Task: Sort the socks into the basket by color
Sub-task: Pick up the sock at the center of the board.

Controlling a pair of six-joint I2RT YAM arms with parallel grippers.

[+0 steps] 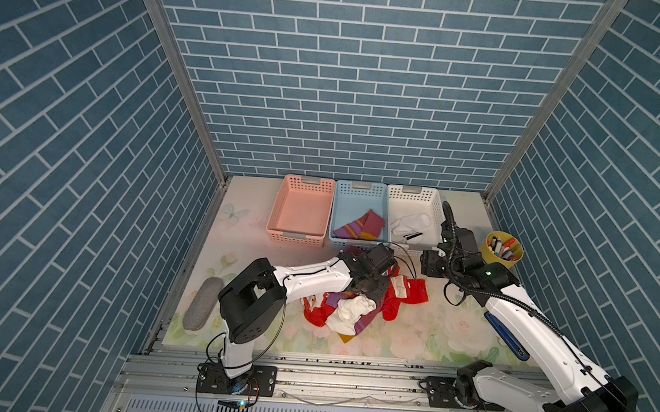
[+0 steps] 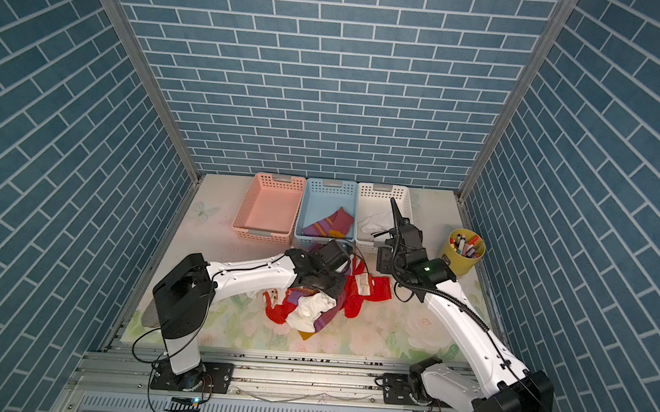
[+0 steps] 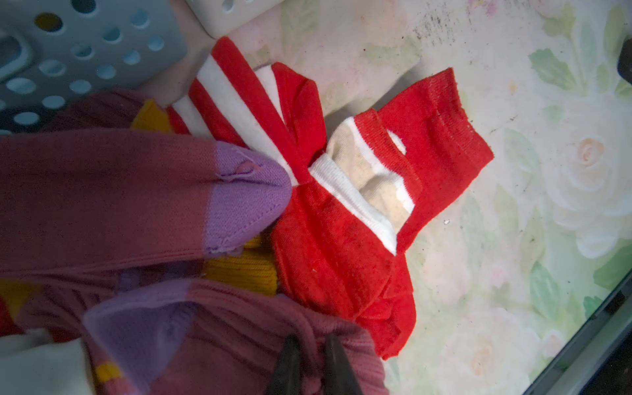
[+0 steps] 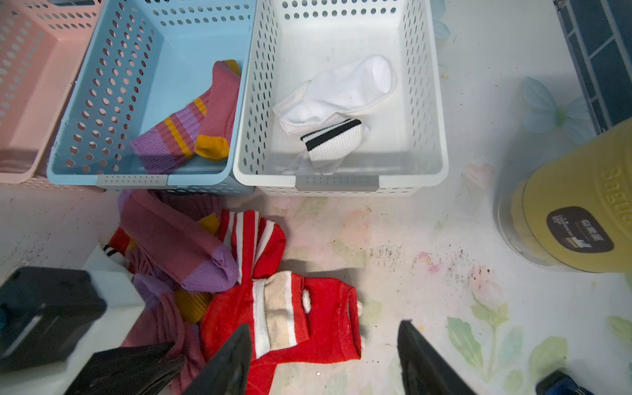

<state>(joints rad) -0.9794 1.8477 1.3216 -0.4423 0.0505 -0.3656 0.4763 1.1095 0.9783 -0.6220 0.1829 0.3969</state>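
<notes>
A heap of socks lies mid-table in front of three baskets. My left gripper is down in the heap, shut on a fold of a maroon sock beside a red-and-white striped sock. My right gripper hangs open just above the red sock at the heap's right edge, touching nothing. The blue basket holds a maroon-purple sock. In the white basket lies a white sock with black cuff stripes. Nothing shows inside the pink basket.
A yellow cup of markers stands at the right, close to my right arm. A grey oblong pad lies by the left edge. A dark blue object rests under the right forearm. Brick-patterned walls close three sides.
</notes>
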